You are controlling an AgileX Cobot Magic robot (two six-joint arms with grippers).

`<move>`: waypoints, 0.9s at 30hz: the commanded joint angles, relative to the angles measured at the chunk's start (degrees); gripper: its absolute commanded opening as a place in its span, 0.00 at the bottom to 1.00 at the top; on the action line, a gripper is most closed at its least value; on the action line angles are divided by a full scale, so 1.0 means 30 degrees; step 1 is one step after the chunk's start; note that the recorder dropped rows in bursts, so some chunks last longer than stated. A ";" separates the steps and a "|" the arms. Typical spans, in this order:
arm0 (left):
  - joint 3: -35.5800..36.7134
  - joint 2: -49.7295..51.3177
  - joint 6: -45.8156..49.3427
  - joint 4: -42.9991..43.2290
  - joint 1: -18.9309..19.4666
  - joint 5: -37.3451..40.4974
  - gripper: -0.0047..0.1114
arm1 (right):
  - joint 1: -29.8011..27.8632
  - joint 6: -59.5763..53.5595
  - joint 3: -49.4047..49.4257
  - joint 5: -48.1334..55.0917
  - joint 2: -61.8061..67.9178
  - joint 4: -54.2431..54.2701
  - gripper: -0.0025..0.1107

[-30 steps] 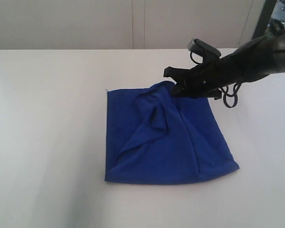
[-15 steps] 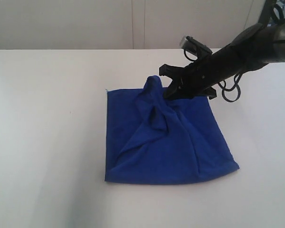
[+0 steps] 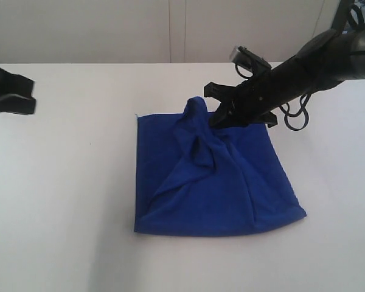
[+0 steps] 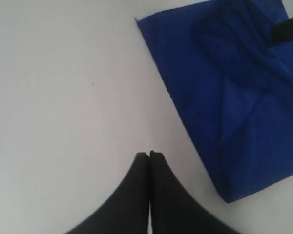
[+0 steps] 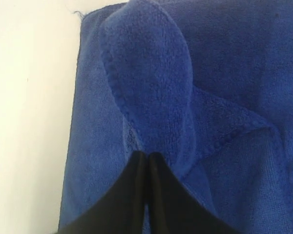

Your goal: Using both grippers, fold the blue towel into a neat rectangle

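Lying on the white table (image 3: 67, 201), the blue towel (image 3: 219, 188) sits a little right of the middle in the exterior view. It is not flat: it makes roughly a square, with several creases that run from its near left corner up toward the far edge. At that far edge one part of the cloth stands up in a small peak.

The right gripper (image 5: 147, 155) reaches in from the right side, and its arm slants down over the far right part of the towel. Its two fingers are pressed together at the foot of the raised fold, with the cloth pinched between them, so it holds the towel. In the right wrist view the fold curves away from the tips, and a small loose thread (image 5: 77, 13) sticks out at one corner.

The left gripper (image 4: 150, 155) hangs above bare table at the left, well apart from the towel — its fingers are together, with nothing between them.
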 commanded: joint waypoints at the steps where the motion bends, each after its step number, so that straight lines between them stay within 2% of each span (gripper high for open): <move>1: -0.0876 0.3011 0.0273 0.1034 -0.2609 -0.1127 0.04 | -0.0063 0.0089 -0.0159 0.0154 -0.0180 -0.0144 0.02; 3: -0.1824 0.4646 -0.0391 0.2584 -0.3743 -0.1337 0.04 | -0.0257 0.0089 -0.0159 0.0187 -0.0180 -0.0144 0.02; 5: -0.3643 0.6789 -0.1917 0.5533 -0.5126 -0.1375 0.04 | -0.0940 0.0089 -0.0193 0.0794 -0.0031 -0.0144 0.02; 7: -0.5085 0.8198 -0.2613 0.7015 -0.5931 -0.1466 0.04 | -0.1422 0.0049 -0.0623 0.1340 0.0370 -0.0144 0.02; 14: -0.8287 1.1353 -0.2715 0.7910 -0.7489 -0.3081 0.06 | -0.1975 0.0049 -0.2289 0.1851 0.1841 -0.0144 0.02; 16: -0.8906 1.2102 -0.2715 0.7968 -0.7833 -0.3356 0.14 | -0.1975 0.0049 -0.2500 0.2158 0.2166 -0.0144 0.02; 19: -0.9803 1.3536 -0.2656 0.8788 -0.8526 -0.4586 0.43 | -0.1975 0.0049 -0.2743 0.2408 0.2853 -0.0144 0.02; 20: -1.0016 1.3840 -0.2557 0.8884 -0.8606 -0.4950 0.47 | -0.1975 0.0049 -0.2743 0.2408 0.3002 -0.0144 0.02; 22: -1.0499 1.4561 -0.2300 0.9188 -0.8856 -0.5453 0.52 | -0.1975 -0.0046 -0.2743 0.2408 0.3159 -0.0144 0.02; 27: -1.0799 1.5846 -0.2022 0.9188 -0.9895 -0.6907 0.52 | -0.1975 -0.0217 -0.2743 0.2162 0.3160 -0.0184 0.02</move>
